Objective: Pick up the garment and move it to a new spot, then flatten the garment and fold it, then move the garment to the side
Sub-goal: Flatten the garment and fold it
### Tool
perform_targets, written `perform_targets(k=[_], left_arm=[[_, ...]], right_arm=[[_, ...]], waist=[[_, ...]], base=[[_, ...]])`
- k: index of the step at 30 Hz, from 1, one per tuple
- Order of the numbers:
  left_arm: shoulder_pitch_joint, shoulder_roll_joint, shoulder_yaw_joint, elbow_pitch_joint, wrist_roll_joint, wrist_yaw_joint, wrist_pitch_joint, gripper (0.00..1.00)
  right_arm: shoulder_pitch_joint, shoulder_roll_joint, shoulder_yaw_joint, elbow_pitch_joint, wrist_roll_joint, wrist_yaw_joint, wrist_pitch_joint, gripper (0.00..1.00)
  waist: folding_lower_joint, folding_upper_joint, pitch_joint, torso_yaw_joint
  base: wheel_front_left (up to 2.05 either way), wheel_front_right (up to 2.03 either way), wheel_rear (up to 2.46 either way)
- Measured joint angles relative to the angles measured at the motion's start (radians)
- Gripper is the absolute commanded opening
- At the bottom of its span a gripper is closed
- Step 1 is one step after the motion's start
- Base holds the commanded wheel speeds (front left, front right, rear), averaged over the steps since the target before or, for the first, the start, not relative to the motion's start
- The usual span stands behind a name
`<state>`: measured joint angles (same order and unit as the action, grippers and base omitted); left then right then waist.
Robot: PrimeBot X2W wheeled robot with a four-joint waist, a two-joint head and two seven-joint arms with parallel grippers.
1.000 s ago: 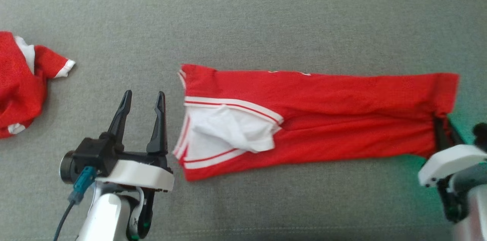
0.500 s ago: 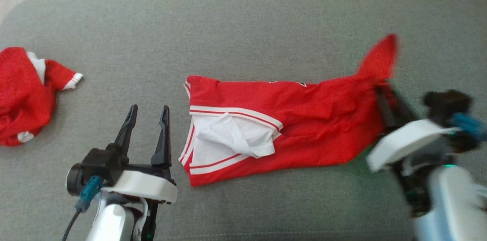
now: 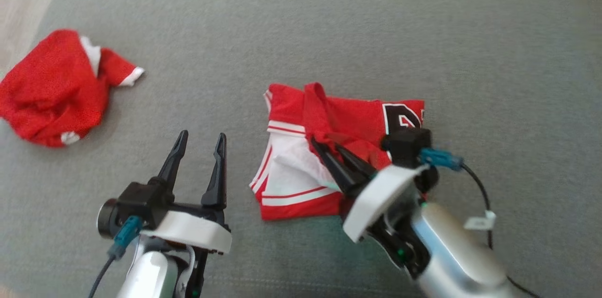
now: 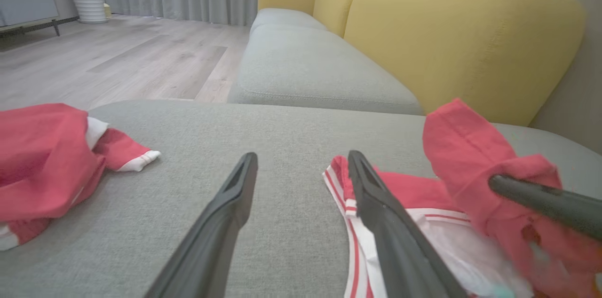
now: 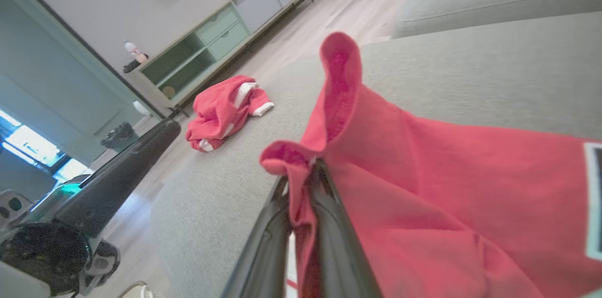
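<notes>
Jaws tight on one red garment [image 3: 350,117] in right gripper [image 3: 324,144]; left gripper [image 3: 202,134] wide apart; second red garment [image 3: 56,86] aside.

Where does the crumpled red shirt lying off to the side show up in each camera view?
Head view: crumpled shirt at upper left, on the grey cushion.
Left wrist view: crumpled shirt at the left edge, mid-height.
Right wrist view: crumpled shirt left of centre, farther along the cushion.
Shared landmark: the red garment pinched by the right gripper.
</notes>
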<state>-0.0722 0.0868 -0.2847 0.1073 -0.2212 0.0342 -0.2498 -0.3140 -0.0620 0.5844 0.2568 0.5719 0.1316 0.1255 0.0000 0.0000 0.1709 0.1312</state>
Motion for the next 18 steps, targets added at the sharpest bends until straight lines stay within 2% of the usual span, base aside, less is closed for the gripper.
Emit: perform_targets(k=[7, 8, 9, 10, 15, 18], left_arm=[[-0.038, -0.008, -0.002, 0.011, 0.000, -0.001, 0.000, 1.00], [-0.041, -0.008, -0.002, 0.011, 0.000, -0.001, 0.000, 1.00], [-0.042, -0.009, -0.001, 0.011, 0.000, -0.001, 0.000, 1.00], [-0.042, -0.010, 0.000, 0.012, 0.000, -0.001, 0.000, 1.00], [-0.042, -0.013, 0.008, 0.012, 0.001, -0.001, 0.000, 1.00], [-0.042, -0.013, 0.010, 0.012, 0.008, -0.001, 0.000, 1.00]], right_arm=[[-0.159, -0.003, 0.150, 0.209, 0.111, 0.000, -0.094, 0.00], [-0.171, -0.004, 0.163, 0.232, 0.128, 0.000, -0.108, 0.05], [-0.183, -0.004, 0.176, 0.254, 0.140, 0.000, -0.121, 0.44], [-0.193, -0.005, 0.190, 0.272, 0.148, 0.000, -0.134, 1.00], [-0.244, -0.009, 0.267, 0.267, 0.168, 0.000, -0.224, 1.00], [-0.265, -0.009, 0.278, 0.244, 0.166, 0.000, -0.264, 1.00]], waist=[[0.0000, 0.0000, 0.047, 0.049], [0.0000, 0.0000, 0.052, 0.053], [0.0000, 0.0000, 0.058, 0.056], [0.0000, 0.0000, 0.063, 0.058], [0.0000, 0.0000, 0.072, 0.040], [0.0000, 0.0000, 0.070, 0.026]], base=[[0.00, 0.00, 0.00], [0.00, 0.00, 0.00], [0.00, 0.00, 0.00], [0.00, 0.00, 0.00], [0.00, 0.00, 0.00], [0.00, 0.00, 0.00]])
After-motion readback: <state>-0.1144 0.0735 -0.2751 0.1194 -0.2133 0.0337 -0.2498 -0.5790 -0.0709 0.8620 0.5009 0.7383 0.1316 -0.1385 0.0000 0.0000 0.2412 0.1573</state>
